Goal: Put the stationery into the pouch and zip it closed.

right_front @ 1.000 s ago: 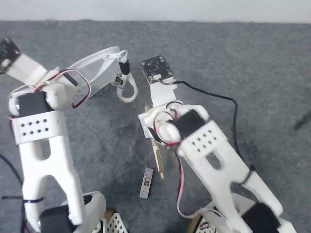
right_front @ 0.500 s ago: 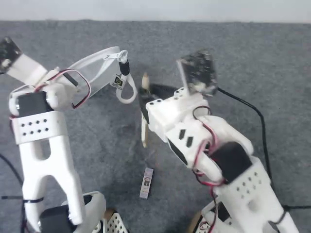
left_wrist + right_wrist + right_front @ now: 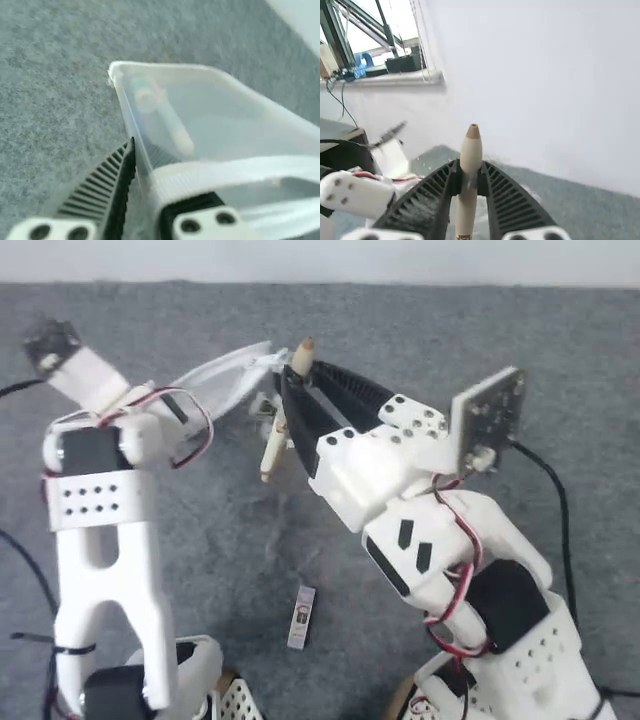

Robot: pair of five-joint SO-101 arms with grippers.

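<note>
Well, nearest the arm bases a small stick (image 3: pixel 301 617) lies flat on the grey bench (image 3: pixel 560 370), on its own and well apart from both hands. I take it for one of the stationery bits waiting its turn.

Further in, the right hand (image 3: pixel 295 380) is clamped on a pencil (image 3: pixel 275 440), gripping it up near the pointed end, so the long part hangs below the fingers at a slant. In the right wrist view the right hand (image 3: pixel 468 172) has the pencil (image 3: pixel 468 150) pinched squarely between the ribbed fingers.

Just past that is the pouch (image 3: pixel 225 375), lifted off the bench. The left hand (image 3: pixel 137 150) is closed on its edge by the zip band. Through the clear wall of the pouch (image 3: pixel 210 125) a pen-like thing (image 3: pixel 165 117) and a short one show inside, so I'd say two items are in. The pencil is about to go in, and the small stick and the zipping are left.

The pencil's lower end sits close to the pouch, and I can't tell how wide the mouth gapes. The bench ends at the pale wall (image 3: pixel 400 260) just behind the pouch, so room is tight there. The broader stretch of bench is on the right arm's side.
</note>
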